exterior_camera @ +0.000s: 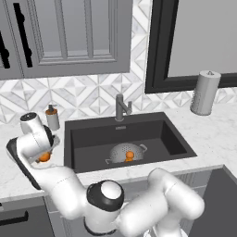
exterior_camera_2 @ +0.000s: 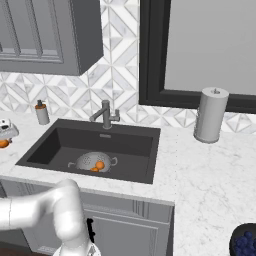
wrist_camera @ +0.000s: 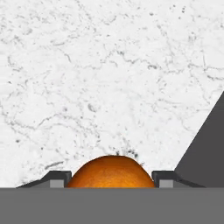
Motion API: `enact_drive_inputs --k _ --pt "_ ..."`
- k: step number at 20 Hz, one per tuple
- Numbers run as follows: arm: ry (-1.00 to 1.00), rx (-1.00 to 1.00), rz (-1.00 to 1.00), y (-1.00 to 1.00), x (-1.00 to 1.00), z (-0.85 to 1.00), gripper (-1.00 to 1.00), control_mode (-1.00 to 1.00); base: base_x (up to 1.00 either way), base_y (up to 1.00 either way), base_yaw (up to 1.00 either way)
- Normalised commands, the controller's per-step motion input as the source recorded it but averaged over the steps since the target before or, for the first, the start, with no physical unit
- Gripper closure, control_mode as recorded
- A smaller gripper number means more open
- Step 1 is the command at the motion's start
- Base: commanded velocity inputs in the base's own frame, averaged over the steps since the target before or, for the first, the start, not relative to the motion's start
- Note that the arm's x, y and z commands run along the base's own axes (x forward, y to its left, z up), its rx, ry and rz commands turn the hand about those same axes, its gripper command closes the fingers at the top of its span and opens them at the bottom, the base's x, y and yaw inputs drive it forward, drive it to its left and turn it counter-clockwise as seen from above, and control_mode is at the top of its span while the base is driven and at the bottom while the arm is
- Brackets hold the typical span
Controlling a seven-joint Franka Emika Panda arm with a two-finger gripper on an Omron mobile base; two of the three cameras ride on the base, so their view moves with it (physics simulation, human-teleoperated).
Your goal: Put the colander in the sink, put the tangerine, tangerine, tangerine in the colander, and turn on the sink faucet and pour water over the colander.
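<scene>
The colander [exterior_camera: 126,153] is sitting on the floor of the dark sink [exterior_camera: 88,139], near the front wall and roughly below the faucet [exterior_camera: 121,107]. In the right base view two tangerines are lying inside it, one rounder and higher [exterior_camera_2: 100,164], the other lower and partly hidden by the rim [exterior_camera_2: 94,169]. The third tangerine [wrist_camera: 110,172] is out on the white marble table [exterior_camera: 217,134] to the left of the sink. The gripper [wrist_camera: 111,177] is reaching down over it, with a finger tip [wrist_camera: 59,178] pressing in on each side of the fruit, so it is closing on that tangerine; whether the fruit is lifting off the table cannot be told. A small soap bottle [exterior_camera: 52,117] is standing behind the sink's left corner. A paper towel roll [exterior_camera: 205,92] is standing upright on the table to the right of the sink, under the dark window frame [exterior_camera: 157,51]. A dark bowl of blue fruit [exterior_camera_2: 246,242] is resting at the near right edge.
</scene>
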Motion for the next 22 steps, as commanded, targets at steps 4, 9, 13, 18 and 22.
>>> enact_drive_inputs --k 4,9,13,18,22 --pt "-0.17 0.11 0.00 -1.00 -0.91 0.63 1.00 -1.00 0.00 0.00 0.00" --pt "-0.04 0.20 0.00 -1.00 -0.71 0.77 1.00 -1.00 0.00 0.00 0.00" --pt "0.01 0.30 0.00 -1.00 -0.45 0.72 1.00 -1.00 0.00 0.00 0.00" --pt "0.15 0.28 -0.08 -1.00 -0.10 0.53 1.00 -1.00 0.00 0.00 0.00" --pt "0.20 0.13 -0.21 -1.00 0.00 0.27 1.00 -1.00 0.00 0.00 0.00"
